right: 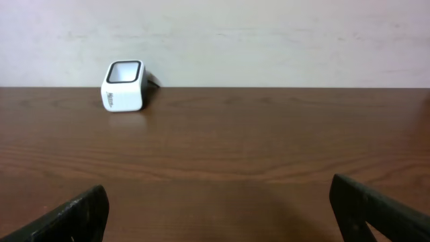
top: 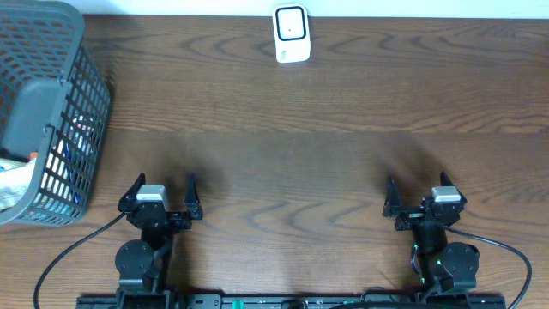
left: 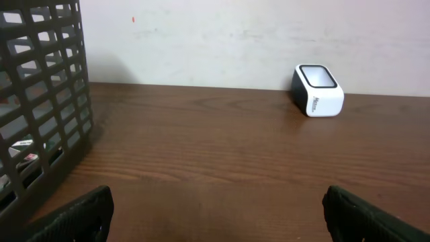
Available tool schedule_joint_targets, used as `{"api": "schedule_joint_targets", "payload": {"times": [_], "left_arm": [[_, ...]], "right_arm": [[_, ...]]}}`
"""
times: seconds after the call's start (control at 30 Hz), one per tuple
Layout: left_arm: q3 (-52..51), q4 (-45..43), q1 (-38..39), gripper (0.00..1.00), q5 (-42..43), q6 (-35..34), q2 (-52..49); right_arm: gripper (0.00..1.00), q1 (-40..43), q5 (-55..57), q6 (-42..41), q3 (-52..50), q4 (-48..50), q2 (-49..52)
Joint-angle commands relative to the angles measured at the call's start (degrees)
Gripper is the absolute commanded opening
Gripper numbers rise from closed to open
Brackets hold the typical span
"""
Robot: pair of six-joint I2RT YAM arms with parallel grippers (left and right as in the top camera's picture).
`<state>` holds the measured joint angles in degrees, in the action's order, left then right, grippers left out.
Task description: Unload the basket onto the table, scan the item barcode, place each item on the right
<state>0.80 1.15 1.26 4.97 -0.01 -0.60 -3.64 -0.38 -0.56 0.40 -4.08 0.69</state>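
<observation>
A small white barcode scanner with a dark-rimmed window stands at the table's far edge; it also shows in the left wrist view and the right wrist view. Packaged items lie inside a dark grey mesh basket at the far left, mostly hidden by its walls; no barcode shows. My left gripper rests open near the front edge, right of the basket, with nothing between its fingers. My right gripper stands open and empty at the front right, its fingers wide apart.
The brown wooden table stretches between the grippers and the scanner. The basket wall fills the left side of the left wrist view. A pale wall rises behind the table's far edge. Black cables trail from both grippers.
</observation>
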Motion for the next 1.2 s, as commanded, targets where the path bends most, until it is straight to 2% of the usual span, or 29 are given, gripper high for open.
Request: {"api": "schedule_joint_targets", "payload": {"times": [0.0, 0.9, 1.0, 1.17], "left_arm": [[-0.6, 2.5, 0.2, 0.98, 0.5, -0.2, 0.4], [-0.6, 1.2, 0.2, 0.97, -1.3, 1.2, 0.4], [-0.5, 1.4, 0.2, 0.98, 5.6, -3.3, 0.4], [-0.5, -1.2, 0.2, 0.98, 10.6, -3.5, 0.4]], "right_arm": [[0.99, -0.4, 0.0, 0.6, -0.1, -0.3, -0.3], [0.99, -0.4, 0.0, 0.6, 0.0, -0.3, -0.3], [0.99, -0.4, 0.0, 0.6, -0.1, -0.3, -0.3], [0.99, -0.4, 0.0, 0.6, 0.0, -0.3, -0.3]]}}
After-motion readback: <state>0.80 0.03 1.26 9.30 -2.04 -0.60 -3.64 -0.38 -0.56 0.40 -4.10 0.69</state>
